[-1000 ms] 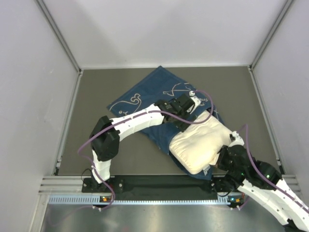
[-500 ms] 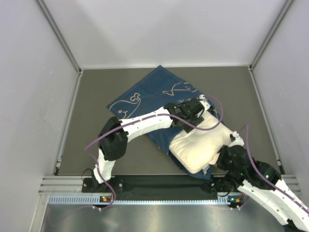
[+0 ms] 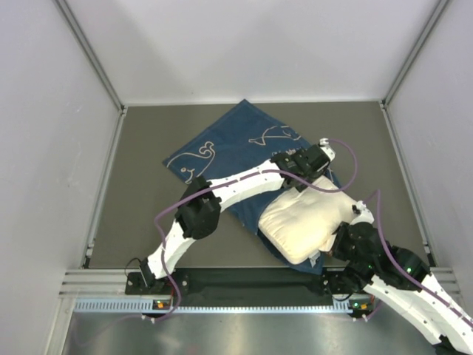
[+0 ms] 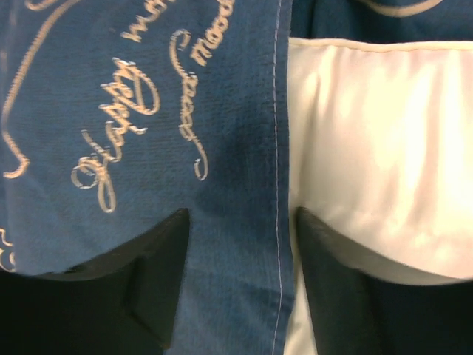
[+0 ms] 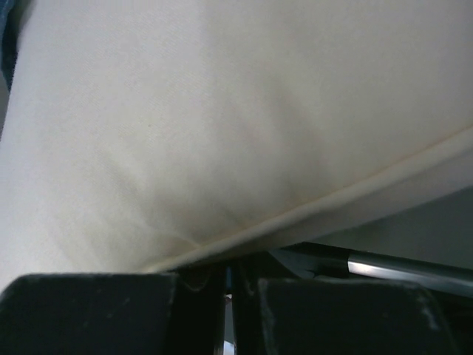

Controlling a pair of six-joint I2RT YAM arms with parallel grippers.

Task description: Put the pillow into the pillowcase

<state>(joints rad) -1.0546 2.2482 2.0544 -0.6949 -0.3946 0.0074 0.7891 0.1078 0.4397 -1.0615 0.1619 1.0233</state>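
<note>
The dark blue pillowcase [image 3: 229, 144] with white whale drawings lies flat in the middle of the table. The cream pillow [image 3: 303, 222] lies on its near right part, its far end at the case's hem. My left gripper [image 3: 314, 166] hangs over that far end. In the left wrist view my left gripper [image 4: 240, 288] is open, straddling the stitched hem of the pillowcase [image 4: 148, 111], with the pillow [image 4: 384, 148] to the right. My right gripper [image 3: 341, 235] is at the pillow's near right edge. In the right wrist view it [image 5: 225, 296] is shut on the seam of the pillow [image 5: 222, 111].
Grey walls enclose the grey table [image 3: 140, 185] on three sides. A metal rail [image 3: 222, 285] with the arm bases runs along the near edge. The left arm [image 3: 236, 185] stretches across the pillowcase, and a purple cable [image 3: 347, 159] loops beside its wrist.
My left arm has swung right along the pillowcase, from over the blue cloth to the pillow's far right end. The right arm and pillow have stayed put.
</note>
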